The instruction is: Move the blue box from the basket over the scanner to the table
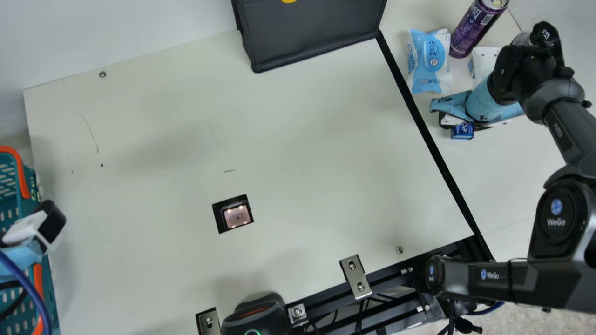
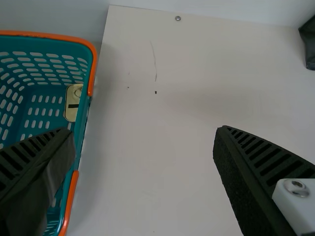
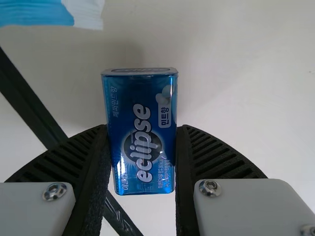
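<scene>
- Right gripper (image 1: 462, 123) points down over the table's (image 1: 302, 139) right side, pinching the blue box (image 1: 462, 131) between both fingers.
- Left gripper (image 1: 36, 229), wide apart and empty, hangs at the teal basket's (image 1: 19, 170) edge.
- Basket holds a gold-coloured case (image 2: 72, 109).

Wide passage across table (image 1: 302, 139) between basket (image 1: 21, 174) and wipes (image 1: 430, 60), black bag (image 1: 312, 35) obstructing far side
</scene>
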You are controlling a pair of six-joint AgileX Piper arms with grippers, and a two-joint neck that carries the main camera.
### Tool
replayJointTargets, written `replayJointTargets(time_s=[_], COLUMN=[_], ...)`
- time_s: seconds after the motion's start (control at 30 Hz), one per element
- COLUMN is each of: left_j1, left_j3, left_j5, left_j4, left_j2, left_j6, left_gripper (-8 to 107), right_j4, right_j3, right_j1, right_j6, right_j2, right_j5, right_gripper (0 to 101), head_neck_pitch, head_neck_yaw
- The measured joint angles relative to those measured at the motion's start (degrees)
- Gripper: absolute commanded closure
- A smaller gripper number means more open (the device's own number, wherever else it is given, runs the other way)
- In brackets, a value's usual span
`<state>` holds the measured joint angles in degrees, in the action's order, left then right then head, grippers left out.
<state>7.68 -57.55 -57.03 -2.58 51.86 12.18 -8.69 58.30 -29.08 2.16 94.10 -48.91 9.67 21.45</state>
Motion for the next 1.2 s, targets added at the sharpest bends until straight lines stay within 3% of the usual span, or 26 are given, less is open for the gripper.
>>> replayJointTargets(time_s=[0.17, 0.63, 1.0, 1.1, 1.2], left_j1=[0.0, 0.0, 0.0, 0.0, 0.0], left_j3=[0.0, 0.0, 0.0, 0.0, 0.0], left_j5=[0.0, 0.0, 0.0, 0.0, 0.0], left_j4=[0.0, 0.0, 0.0, 0.0, 0.0], left_j2=[0.0, 0.0, 0.0, 0.0, 0.0], left_j6=[0.0, 0.0, 0.0, 0.0, 0.0], left_gripper=[9, 9, 9, 9, 9], right_j4=[-0.9, -1.4, -1.4, -2.1, -3.1], right_j3=[0.9, 2.8, 2.8, 2.8, 2.8], right_j1=[0.8, 1.6, 2.0, 2.1, 2.4], right_j6=[3.2, 7.8, 9.2, 9.6, 10.3], right_j2=[2.7, 5.8, 5.2, 4.3, 3.0], right_j5=[0.7, 0.2, 1.7, 0.7, -0.5], right_gripper=[101, 55, 18, 8, 6], head_neck_pitch=[0.0, 0.0, 0.0, 0.0, 0.0], head_neck_yaw=[0.0, 0.0, 0.0, 0.0, 0.0])
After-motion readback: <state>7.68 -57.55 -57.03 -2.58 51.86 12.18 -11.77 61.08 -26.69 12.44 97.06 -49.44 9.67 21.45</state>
